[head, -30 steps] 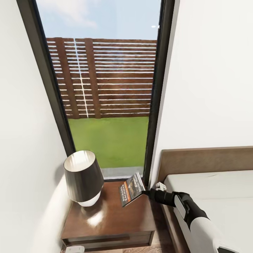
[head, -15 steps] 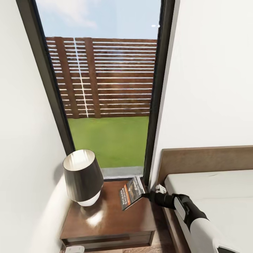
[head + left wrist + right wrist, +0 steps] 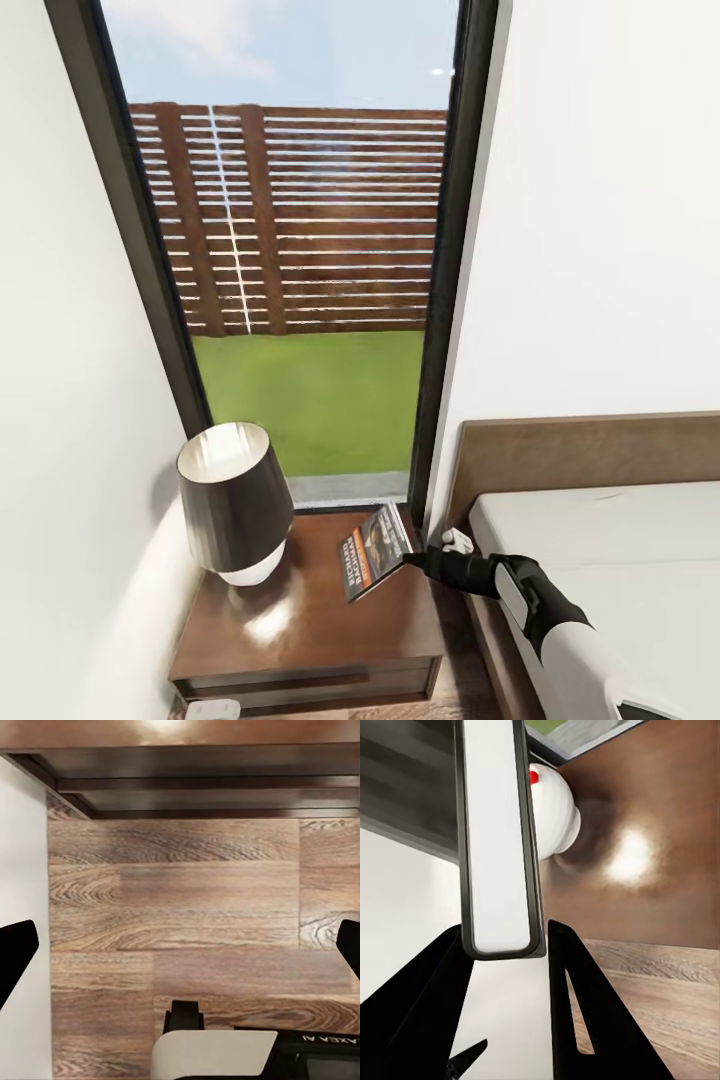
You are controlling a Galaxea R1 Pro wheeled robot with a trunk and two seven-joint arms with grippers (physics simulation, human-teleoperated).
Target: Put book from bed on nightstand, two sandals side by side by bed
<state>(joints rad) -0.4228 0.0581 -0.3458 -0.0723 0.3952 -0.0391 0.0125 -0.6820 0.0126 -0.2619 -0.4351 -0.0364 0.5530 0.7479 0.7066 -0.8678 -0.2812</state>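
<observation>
The book (image 3: 375,552), dark with an orange band, hangs tilted just above the nightstand (image 3: 300,625), close to its right rear corner. My right gripper (image 3: 408,560) is shut on the book's right edge. In the right wrist view the book (image 3: 495,832) stands edge-on, its white pages between the black fingers (image 3: 577,997) of that gripper (image 3: 502,945). My left gripper (image 3: 180,949) is open over the wood floor in front of the nightstand's base (image 3: 187,787). The bed (image 3: 600,530) lies at the right. The sandals are out of view.
A lamp (image 3: 232,500) with a dark shade and white base (image 3: 551,817) takes up the nightstand's left half. Behind it is a tall dark-framed window (image 3: 300,250), with white walls on both sides. The bed's headboard (image 3: 580,455) stands next to the nightstand.
The right gripper has lowered the book slightly toward the nightstand top and shifted it a little left. The grip has not changed.
</observation>
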